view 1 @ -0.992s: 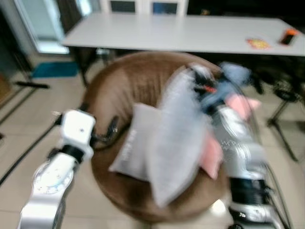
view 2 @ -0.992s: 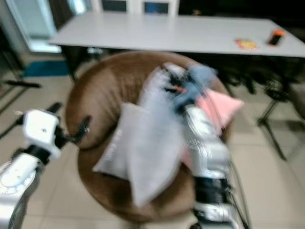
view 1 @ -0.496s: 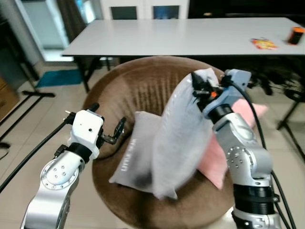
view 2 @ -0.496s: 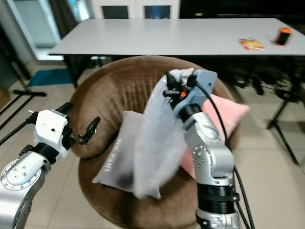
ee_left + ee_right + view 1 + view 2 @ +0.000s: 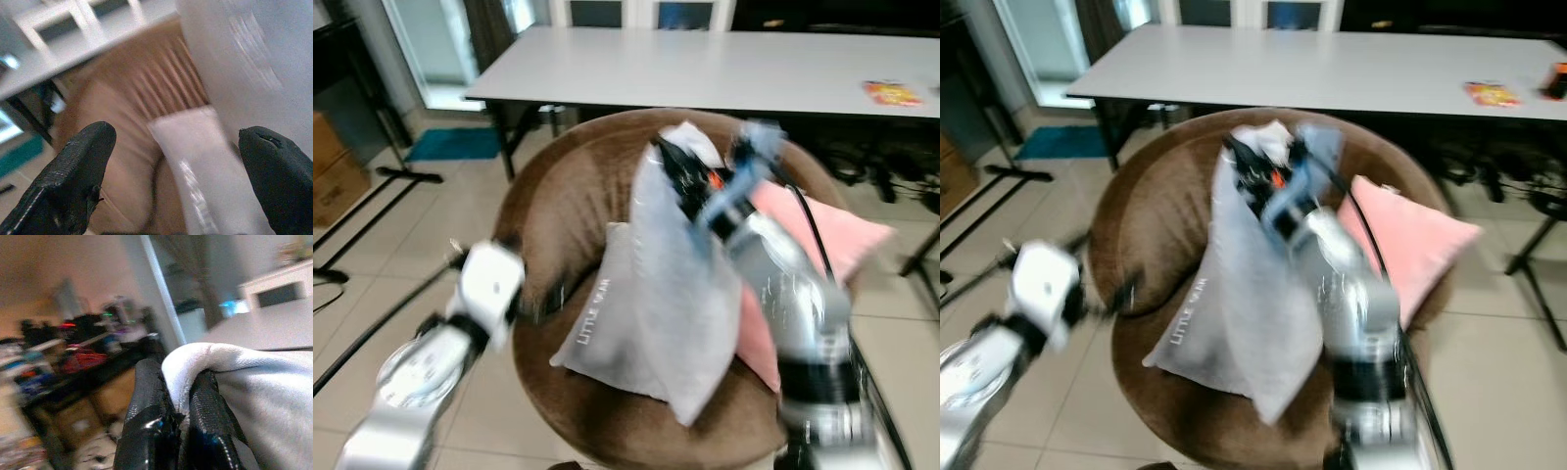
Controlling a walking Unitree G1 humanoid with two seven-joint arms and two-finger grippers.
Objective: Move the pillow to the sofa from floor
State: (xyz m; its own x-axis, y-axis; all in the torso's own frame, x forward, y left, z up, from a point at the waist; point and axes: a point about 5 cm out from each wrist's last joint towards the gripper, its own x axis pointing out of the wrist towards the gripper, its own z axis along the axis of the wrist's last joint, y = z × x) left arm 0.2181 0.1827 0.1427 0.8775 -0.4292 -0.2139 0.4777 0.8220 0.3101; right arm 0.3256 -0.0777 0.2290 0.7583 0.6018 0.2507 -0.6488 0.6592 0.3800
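Note:
A long grey pillow (image 5: 690, 294) hangs over the seat of the round brown sofa chair (image 5: 578, 186). My right gripper (image 5: 680, 171) is shut on its top corner, and the right wrist view shows both black fingers (image 5: 149, 406) pinching the white fabric edge (image 5: 195, 357). The pillow's lower end rests against a second grey pillow (image 5: 602, 323) printed with letters, which lies on the seat. My left gripper (image 5: 171, 171) is open at the chair's left rim, with nothing between its fingers, and looks blurred in the head views.
A pink pillow (image 5: 822, 235) leans on the chair's right side. A long white table (image 5: 705, 64) stands just behind the chair, with dark legs and cables under it. Cardboard boxes (image 5: 333, 166) are at the far left. Tiled floor surrounds the chair.
The whole view has shifted and blurred. My right gripper has carried the hanging pillow a little leftward over the seat, uncovering more of the pink pillow. The left arm is in motion.

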